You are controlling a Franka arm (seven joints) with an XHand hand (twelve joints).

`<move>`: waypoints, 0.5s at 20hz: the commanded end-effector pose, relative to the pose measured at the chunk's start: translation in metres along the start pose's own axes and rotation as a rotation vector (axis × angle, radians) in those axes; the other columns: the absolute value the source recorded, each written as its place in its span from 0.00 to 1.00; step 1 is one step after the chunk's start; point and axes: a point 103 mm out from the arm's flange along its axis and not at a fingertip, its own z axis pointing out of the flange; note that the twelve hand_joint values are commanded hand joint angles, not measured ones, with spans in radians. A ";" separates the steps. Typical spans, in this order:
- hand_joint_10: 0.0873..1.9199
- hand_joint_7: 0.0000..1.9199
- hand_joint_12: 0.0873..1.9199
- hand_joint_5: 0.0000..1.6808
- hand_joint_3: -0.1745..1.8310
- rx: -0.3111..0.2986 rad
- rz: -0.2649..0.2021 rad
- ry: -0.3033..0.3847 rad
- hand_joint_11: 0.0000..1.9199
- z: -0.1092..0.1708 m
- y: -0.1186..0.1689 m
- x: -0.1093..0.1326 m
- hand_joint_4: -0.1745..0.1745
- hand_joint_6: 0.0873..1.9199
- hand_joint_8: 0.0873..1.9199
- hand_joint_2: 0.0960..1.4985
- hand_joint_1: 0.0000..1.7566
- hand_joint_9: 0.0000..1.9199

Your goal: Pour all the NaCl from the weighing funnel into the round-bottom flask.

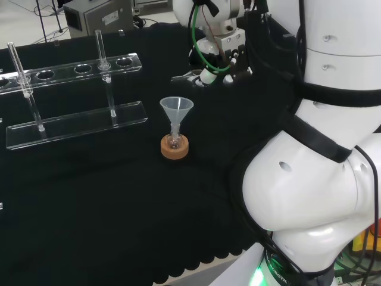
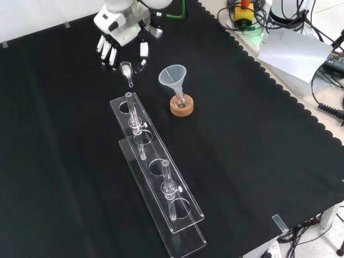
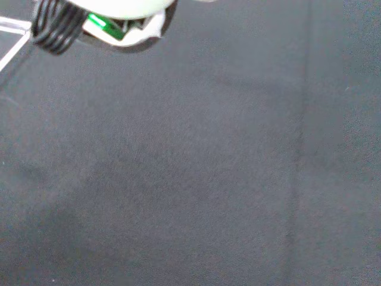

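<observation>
A small round-bottom flask [image 1: 174, 142] [image 2: 180, 100] stands on a cork ring [image 1: 174, 150] [image 2: 181, 108] near the middle of the cloth, with a clear plastic funnel [image 1: 177, 109] [image 2: 172, 76] in its neck. The weighing funnel [image 2: 127, 71] [image 1: 183, 76], a small clear scoop with a short stem, is held above the cloth to the flask's left in the front view. The hand [image 2: 119, 33] [image 1: 218, 58] holds it, its fingers [image 2: 107, 52] straight and pointing down, the thumb on the other side of the scoop. A blurred part of the hand [image 3: 119, 15] shows in the wrist view.
A clear acrylic rack [image 1: 71, 122] [image 2: 161, 188] with two upright glass tubes stands left of the flask in the head view, nearer the camera in the front view. Its corner [image 3: 13, 37] shows in the wrist view. The arm's white links [image 1: 321, 161] rise at the right.
</observation>
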 end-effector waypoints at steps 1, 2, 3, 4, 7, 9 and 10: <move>0.21 0.31 0.60 0.69 0.45 -0.013 0.018 -0.024 0.34 -0.027 -0.033 -0.008 1.00 0.44 0.33 0.40 0.63 0.47; 0.21 0.31 0.60 0.69 0.45 -0.017 0.019 -0.028 0.33 -0.030 -0.037 -0.007 1.00 0.44 0.33 0.40 0.63 0.47; 0.21 0.31 0.60 0.69 0.45 -0.018 0.021 -0.033 0.33 -0.034 -0.041 -0.006 1.00 0.44 0.33 0.40 0.63 0.47; 0.21 0.31 0.60 0.69 0.46 -0.017 0.023 -0.036 0.33 -0.038 -0.045 -0.005 1.00 0.44 0.33 0.40 0.63 0.47; 0.21 0.31 0.60 0.69 0.46 -0.022 0.033 -0.046 0.33 -0.050 -0.061 -0.001 1.00 0.44 0.32 0.40 0.63 0.47; 0.21 0.31 0.60 0.69 0.46 -0.017 0.038 -0.051 0.33 -0.057 -0.072 0.002 1.00 0.45 0.32 0.40 0.63 0.47; 0.21 0.31 0.60 0.69 0.46 -0.014 0.040 -0.053 0.33 -0.059 -0.076 0.004 1.00 0.45 0.32 0.40 0.63 0.47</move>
